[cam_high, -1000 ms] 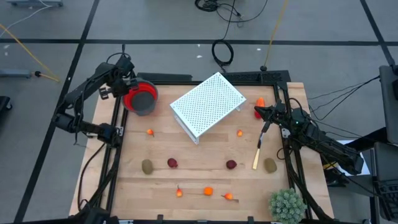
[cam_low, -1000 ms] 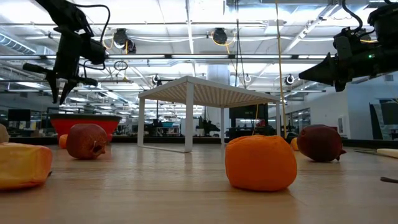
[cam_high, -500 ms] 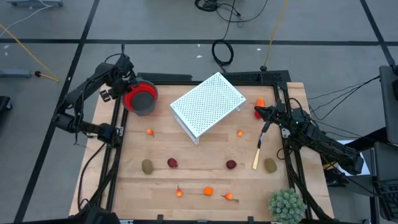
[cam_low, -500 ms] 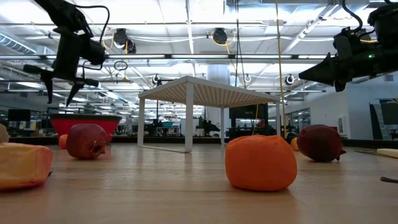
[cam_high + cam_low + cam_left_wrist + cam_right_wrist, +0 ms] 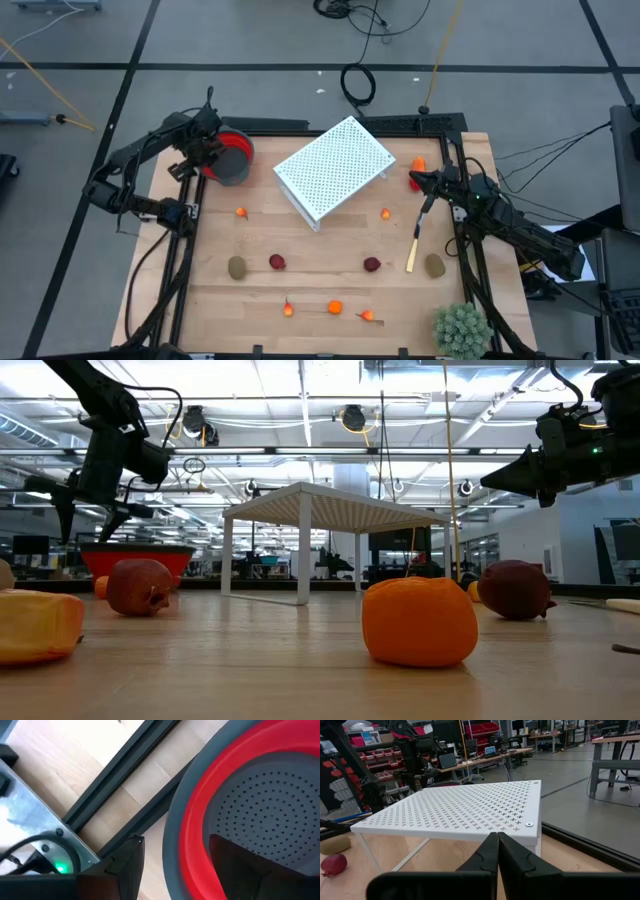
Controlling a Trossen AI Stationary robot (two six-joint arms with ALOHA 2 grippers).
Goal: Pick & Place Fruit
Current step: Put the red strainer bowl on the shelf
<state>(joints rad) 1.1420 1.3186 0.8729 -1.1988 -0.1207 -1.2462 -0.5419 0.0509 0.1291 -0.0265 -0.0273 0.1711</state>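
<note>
The fruit lies scattered on the wooden table: two olive-brown ovals (image 5: 236, 267) (image 5: 433, 265), two dark red balls (image 5: 277, 262) (image 5: 371, 264), several tiny orange pieces such as one near the front (image 5: 334, 307), and a red-orange piece (image 5: 417, 165) at the far right. A red and grey perforated bowl (image 5: 230, 158) stands at the far left. My left gripper (image 5: 200, 152) hovers open over the bowl's left rim (image 5: 192, 825), one finger (image 5: 125, 865) outside it and one (image 5: 250, 865) over the inside. My right gripper (image 5: 413, 181) hangs shut in the air beside the white rack.
A white perforated rack (image 5: 335, 168) stands on legs at the middle far side. A pale yellow stick (image 5: 414, 247) lies right of centre. A spiky green plant ball (image 5: 462, 328) sits at the near right corner. Black frame rails (image 5: 187, 250) run along the table's sides.
My left gripper has opened above the bowl and has shifted a little toward the table's near edge and slightly down. The right arm and the fruit on the table have kept still.
</note>
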